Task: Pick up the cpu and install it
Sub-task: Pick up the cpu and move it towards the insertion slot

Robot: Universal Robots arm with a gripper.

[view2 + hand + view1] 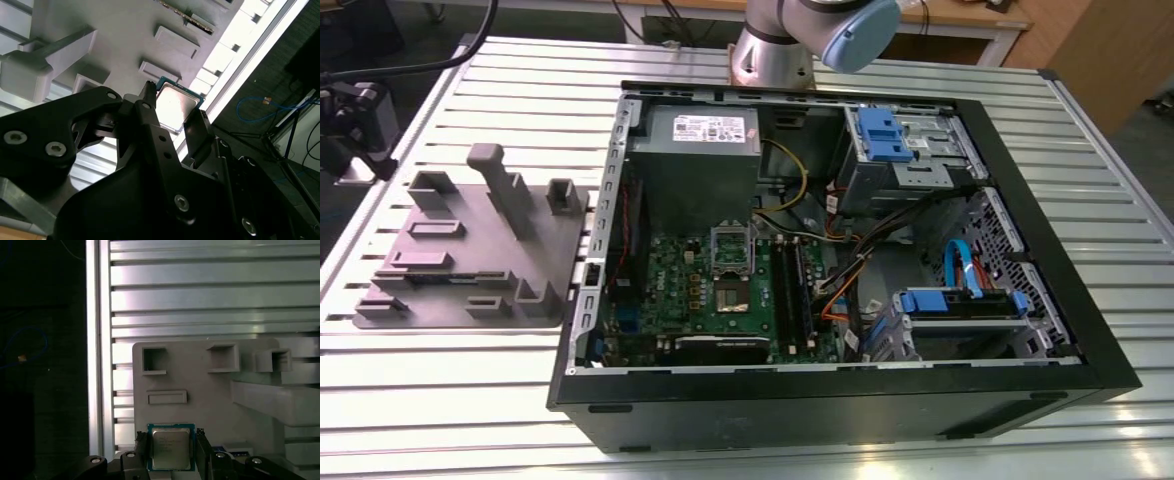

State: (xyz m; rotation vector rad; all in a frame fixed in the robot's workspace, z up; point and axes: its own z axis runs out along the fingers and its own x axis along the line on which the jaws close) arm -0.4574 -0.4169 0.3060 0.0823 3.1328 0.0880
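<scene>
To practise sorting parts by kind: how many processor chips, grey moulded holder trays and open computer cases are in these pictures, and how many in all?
small square silvery cpu with a green rim: 1
grey moulded plastic holder tray: 1
open black metal computer case: 1
Total: 3

Exterior view: even, diffuse overhead light. The slatted table (1107, 240) is bright, the inside of the computer case (827, 400) is dimmer, and soft shadows lie beside the posts of the grey fixture tray (454, 310).
Second wrist view: the table slats are blown out to white glare. The black gripper (174, 102) is nearly a silhouette, and the cpu (177, 112) lid carries a pale sheen.
First wrist view: glare bands on the slats; the floor (45, 390) is very dark.
</scene>
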